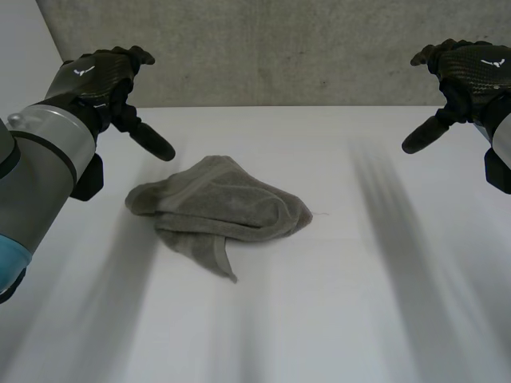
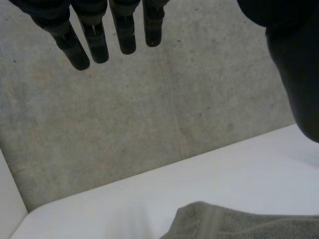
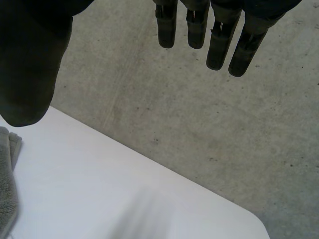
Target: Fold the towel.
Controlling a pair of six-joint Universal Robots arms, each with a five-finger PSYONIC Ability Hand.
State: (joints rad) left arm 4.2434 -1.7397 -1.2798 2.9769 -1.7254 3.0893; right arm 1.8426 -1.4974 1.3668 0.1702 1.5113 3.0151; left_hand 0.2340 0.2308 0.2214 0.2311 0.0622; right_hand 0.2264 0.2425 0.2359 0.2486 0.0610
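Observation:
A grey towel [image 1: 217, 209] lies crumpled in a loose heap on the white table [image 1: 359, 303], a little left of the middle, with one corner trailing toward the front. My left hand [image 1: 108, 80] hovers above the table's far left, behind the towel, fingers straight and holding nothing. My right hand [image 1: 471, 72] hangs high at the far right, well apart from the towel, also open and empty. In the left wrist view the towel [image 2: 239, 221] lies below the straight fingers [image 2: 94, 40]. The right wrist view has the towel's edge [image 3: 7, 189] beside the thumb [image 3: 30, 69].
A grey concrete wall [image 1: 279, 48] rises just behind the table's far edge. A white panel [image 1: 24, 56] stands at the far left.

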